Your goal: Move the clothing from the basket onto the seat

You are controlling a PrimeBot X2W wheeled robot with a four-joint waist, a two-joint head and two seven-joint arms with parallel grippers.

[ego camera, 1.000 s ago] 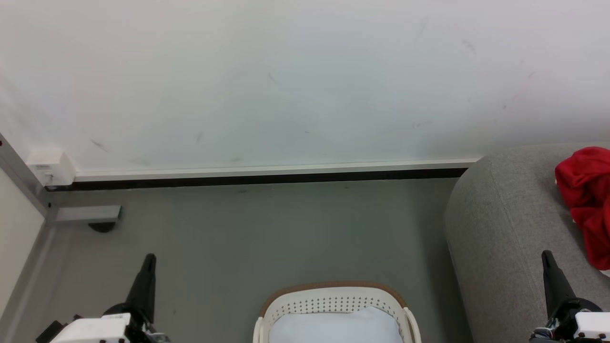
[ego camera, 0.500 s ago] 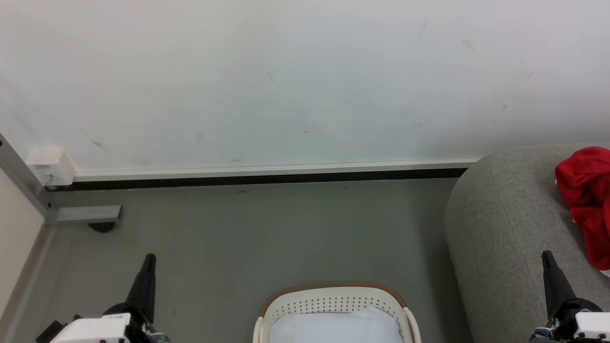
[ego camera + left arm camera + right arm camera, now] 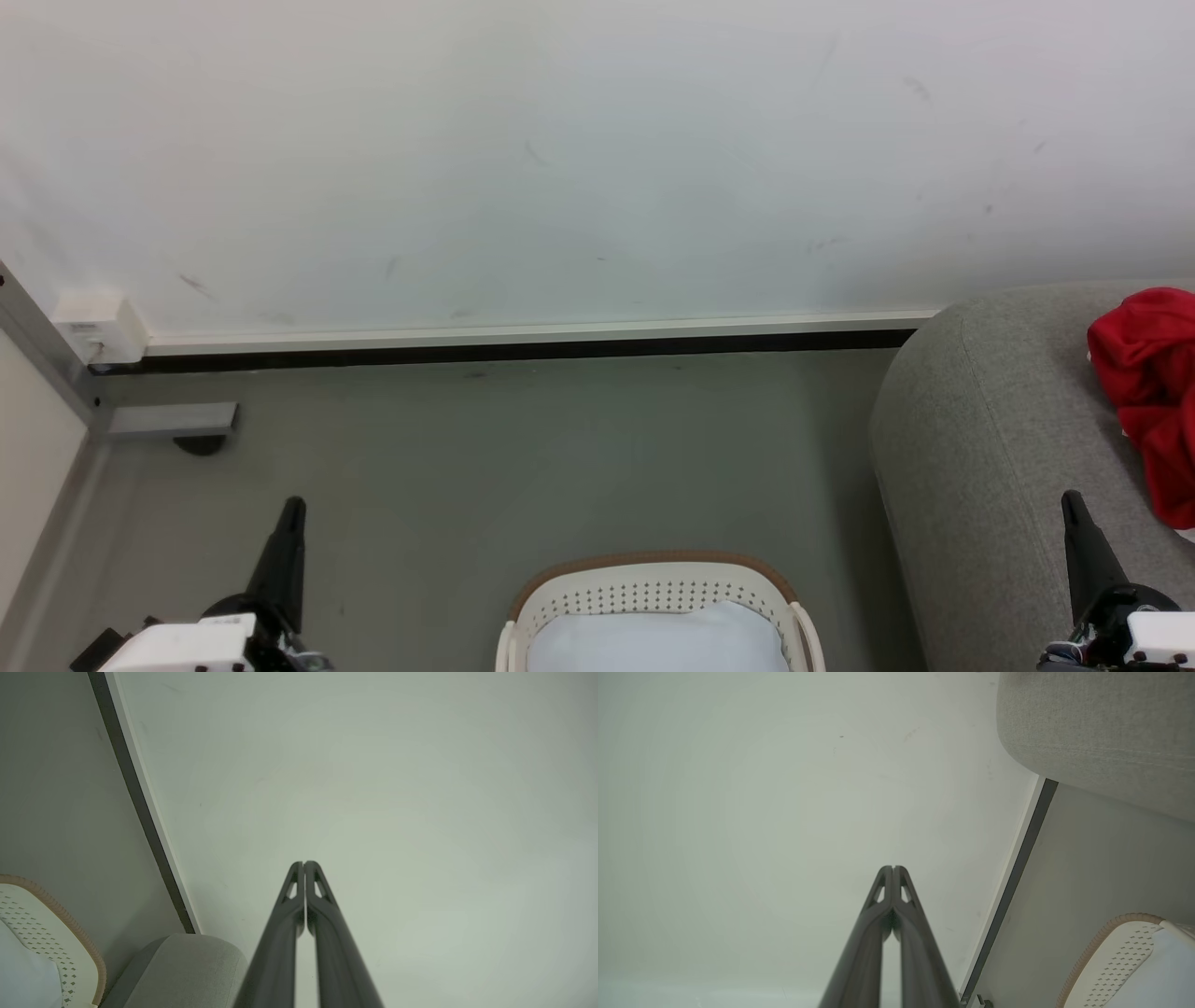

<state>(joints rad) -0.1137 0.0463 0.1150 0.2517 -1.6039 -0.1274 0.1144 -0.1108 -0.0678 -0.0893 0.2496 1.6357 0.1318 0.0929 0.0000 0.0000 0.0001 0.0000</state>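
Observation:
Red clothing (image 3: 1150,392) lies bunched on the grey seat (image 3: 990,467) at the right edge of the head view. The white perforated basket (image 3: 653,593) with a brown rim stands on the floor at the bottom centre, holding a pale blue-white cloth (image 3: 653,639). My left gripper (image 3: 293,509) is shut with nothing in it, low at the left, well apart from the basket. My right gripper (image 3: 1070,499) is shut and empty, in front of the seat's side. Both wrist views show the closed fingers (image 3: 303,864) (image 3: 893,868) pointing at the white wall, with the basket (image 3: 56,933) (image 3: 1115,947) and seat (image 3: 187,961) (image 3: 1101,732) at their edges.
A white wall with a dark baseboard (image 3: 504,353) runs across the back. A grey metal bracket (image 3: 173,420) and a white box (image 3: 98,329) sit at the left corner. Grey floor (image 3: 523,448) lies between the wall and the basket.

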